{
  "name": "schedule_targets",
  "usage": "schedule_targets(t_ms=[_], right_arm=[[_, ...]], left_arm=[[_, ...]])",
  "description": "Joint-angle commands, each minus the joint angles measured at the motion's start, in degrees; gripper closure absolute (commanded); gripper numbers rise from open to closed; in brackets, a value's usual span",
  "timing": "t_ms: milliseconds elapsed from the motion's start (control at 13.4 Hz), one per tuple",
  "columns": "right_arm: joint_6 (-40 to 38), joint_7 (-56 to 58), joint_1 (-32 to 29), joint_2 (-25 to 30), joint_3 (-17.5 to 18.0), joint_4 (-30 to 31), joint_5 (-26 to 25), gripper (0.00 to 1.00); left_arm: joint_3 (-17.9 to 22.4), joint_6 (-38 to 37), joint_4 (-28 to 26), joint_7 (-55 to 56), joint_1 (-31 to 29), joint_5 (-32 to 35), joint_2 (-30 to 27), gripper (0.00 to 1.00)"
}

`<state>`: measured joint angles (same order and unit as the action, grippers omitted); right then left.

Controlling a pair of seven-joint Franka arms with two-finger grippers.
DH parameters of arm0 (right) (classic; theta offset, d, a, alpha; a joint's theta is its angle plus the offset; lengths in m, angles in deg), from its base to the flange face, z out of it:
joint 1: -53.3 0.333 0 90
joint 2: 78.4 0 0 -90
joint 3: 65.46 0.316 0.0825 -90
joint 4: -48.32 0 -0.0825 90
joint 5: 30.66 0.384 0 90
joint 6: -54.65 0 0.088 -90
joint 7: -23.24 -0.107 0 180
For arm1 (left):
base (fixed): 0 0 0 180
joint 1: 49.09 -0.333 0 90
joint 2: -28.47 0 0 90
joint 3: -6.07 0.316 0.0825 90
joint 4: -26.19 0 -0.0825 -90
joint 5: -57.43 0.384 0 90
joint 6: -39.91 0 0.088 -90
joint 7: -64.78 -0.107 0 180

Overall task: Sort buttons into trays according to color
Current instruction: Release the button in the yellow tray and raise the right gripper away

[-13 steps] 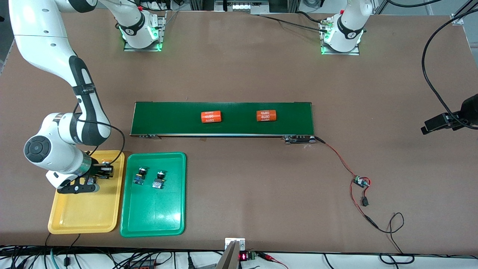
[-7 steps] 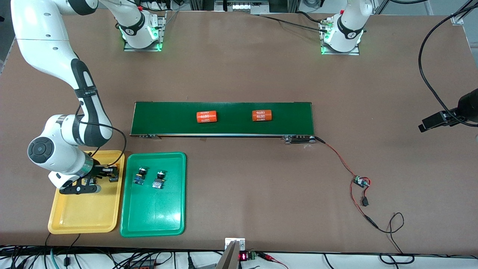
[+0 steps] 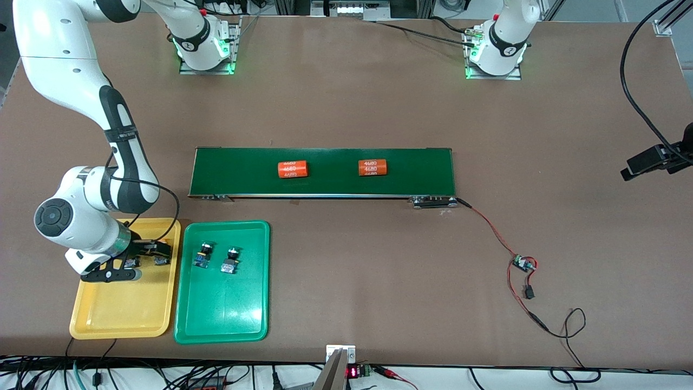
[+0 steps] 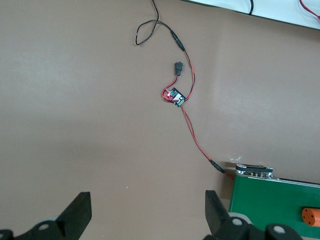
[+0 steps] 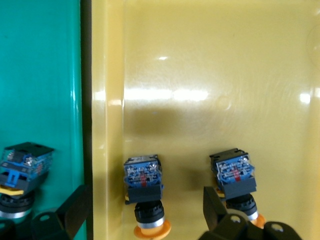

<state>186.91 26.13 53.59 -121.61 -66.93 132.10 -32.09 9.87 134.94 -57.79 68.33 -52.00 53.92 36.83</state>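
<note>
Right end effector (image 3: 145, 254), fingers spread wide and empty, hovers over the yellow tray (image 3: 124, 309), with two orange buttons (image 5: 145, 197) lying in that tray directly beneath it.

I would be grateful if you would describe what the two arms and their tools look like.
Both arms are glossy white with black joint bands; their bases glow green. The right arm has a round dark cap at its wrist joint, small white lettering on a black band, and a thin black cable looping beside the forearm. The right tool is black, as are the left tool and its blocky fingers.
</note>
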Motion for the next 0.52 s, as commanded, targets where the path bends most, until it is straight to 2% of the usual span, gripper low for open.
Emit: schedule_targets(t_ms=[0, 224, 448], right_arm=[[-2.2, 0.1, -0.1, 2.6, 0.7, -1.7, 0.2, 0.00], [-15.8, 0.2, -0.1, 8.2, 0.9, -4.6, 0.0, 0.00], [-30.2, 2.2, -0.6, 15.7, 0.8, -7.0, 0.2, 0.00]], left_arm=[[0.0, -0.6, -2.2, -3.5, 0.0, 0.2, -2.4, 0.00], [0.0, -0.3, -7.1, -3.7, 0.0, 0.2, -5.5, 0.00], [-0.5, -0.3, -9.1, -3.6, 0.0, 0.1, -7.2, 0.00]])
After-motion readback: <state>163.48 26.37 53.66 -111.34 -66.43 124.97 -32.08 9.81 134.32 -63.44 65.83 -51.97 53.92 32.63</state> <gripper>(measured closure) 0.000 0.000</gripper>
